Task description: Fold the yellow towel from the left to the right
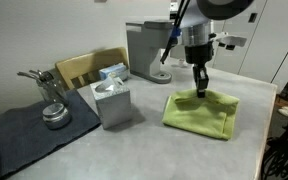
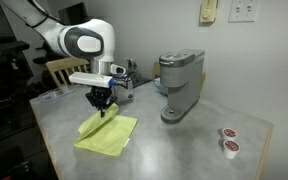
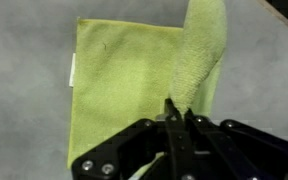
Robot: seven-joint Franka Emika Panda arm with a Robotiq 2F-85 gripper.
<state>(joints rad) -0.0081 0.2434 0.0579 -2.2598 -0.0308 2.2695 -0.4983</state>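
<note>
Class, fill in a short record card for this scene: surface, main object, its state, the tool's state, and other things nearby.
surface: grey table
main object: yellow towel
towel state: mostly flat on the table, with one part pinched and raised, clearest in the wrist view
tool: shut on the raised part of the towel
nearby: grey tissue box, dark mat, coffee machine, two small pods

We counted one yellow towel (image 1: 200, 110); one grey tissue box (image 1: 112, 102); one dark mat (image 1: 24, 128); one round metal pot (image 1: 55, 116); one coffee machine (image 2: 180, 85); two small pods (image 2: 227, 132); two wooden chairs (image 1: 84, 68); one white wall plate (image 2: 244, 10); we made it one arm (image 2: 79, 42) and one gripper (image 1: 201, 90).
</note>
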